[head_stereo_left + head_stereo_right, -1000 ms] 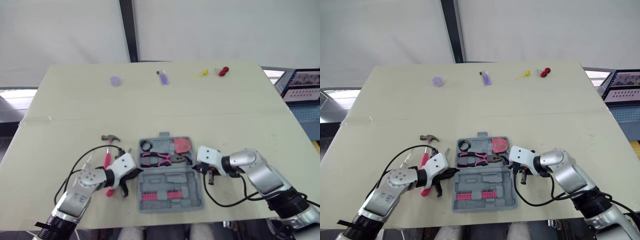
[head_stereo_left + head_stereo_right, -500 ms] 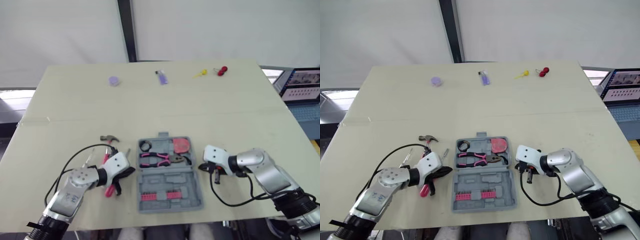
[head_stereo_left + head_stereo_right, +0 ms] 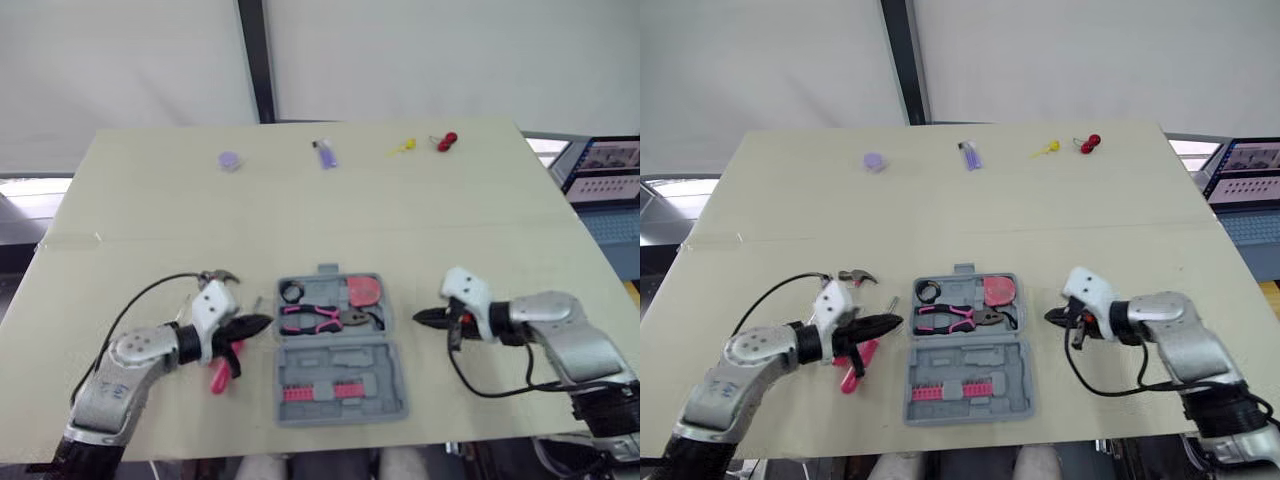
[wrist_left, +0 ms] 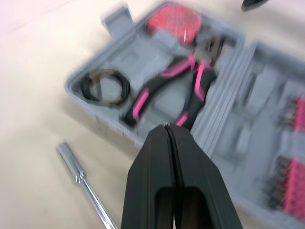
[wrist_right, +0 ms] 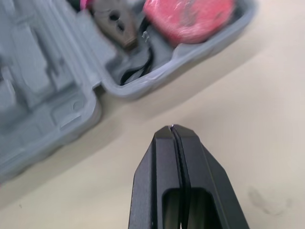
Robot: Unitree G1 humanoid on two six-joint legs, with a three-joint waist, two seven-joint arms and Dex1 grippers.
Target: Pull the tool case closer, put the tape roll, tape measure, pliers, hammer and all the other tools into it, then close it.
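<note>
Left gripper (image 3: 266, 322) and right gripper (image 3: 418, 316) have withdrawn from the tool case (image 3: 340, 356), jaws closed, empty; hammer (image 3: 218, 376) beside left jaws remains unpacked.

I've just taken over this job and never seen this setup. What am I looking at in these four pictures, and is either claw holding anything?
It is a humanoid robot with two arms, each ending in a two-fingered black gripper. The two wide pictures come from its head camera, looking down over the table. The two close-ups come from wrist cameras, looking along each gripper's fingers. The grey tool case lies open; in it are the tape roll, pliers and tape measure. The pink-handled hammer lies on the table beside the case, by the left gripper. The right gripper is at the case's other side. Both are shut and hold nothing.
</note>
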